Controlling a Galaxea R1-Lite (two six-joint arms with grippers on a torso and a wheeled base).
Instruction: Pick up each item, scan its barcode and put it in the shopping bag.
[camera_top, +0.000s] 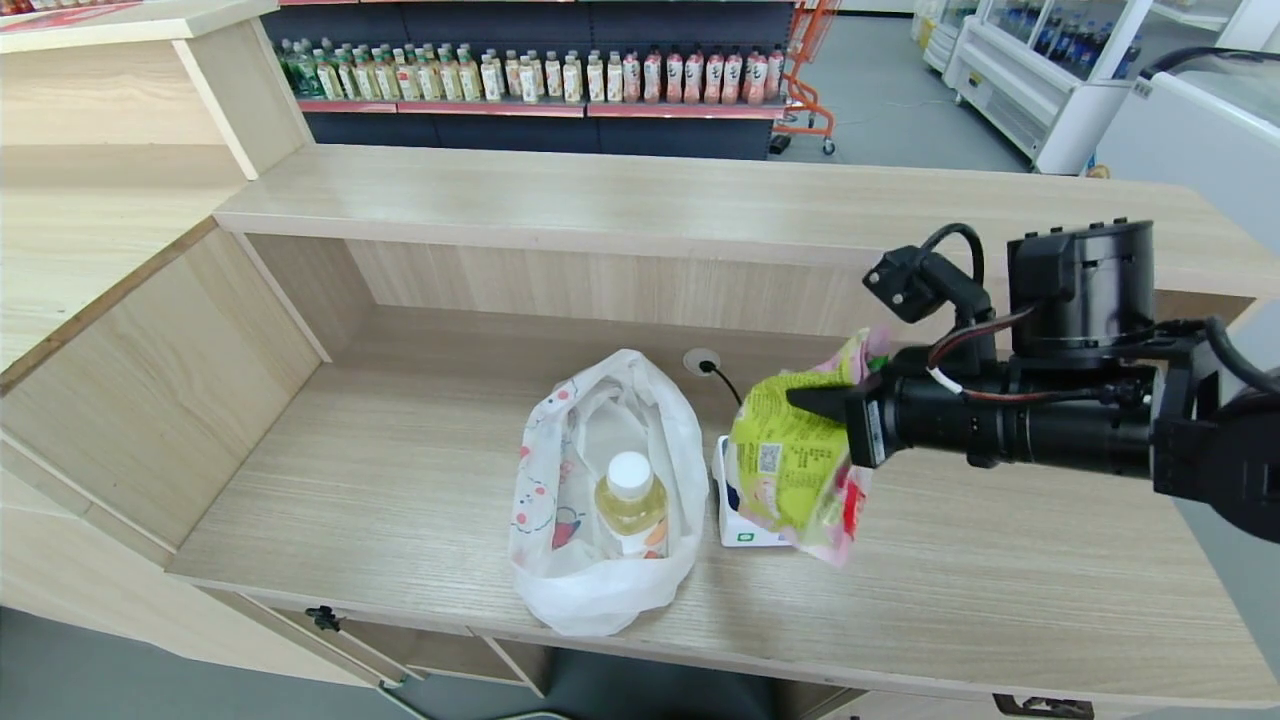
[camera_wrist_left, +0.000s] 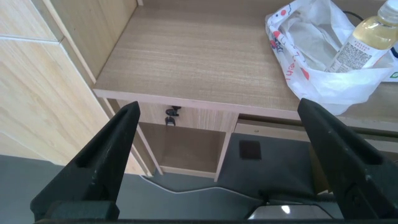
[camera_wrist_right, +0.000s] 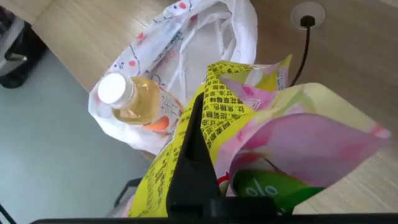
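Wooden counter (camera_top: 400, 480): right hand (camera_top: 815, 400) clamps a snack pouch (camera_top: 790, 465) (half hiding a box (camera_top: 735, 530)); left hand (camera_wrist_left: 217, 115) spread.

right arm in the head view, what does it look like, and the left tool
The right arm is matt black, a round barrel narrowing to the pointed right tool, with a white label at the collar. A boxy black camera sits on top; black and reddish cables loop behind. The left tool has two broad black wedge fingers.
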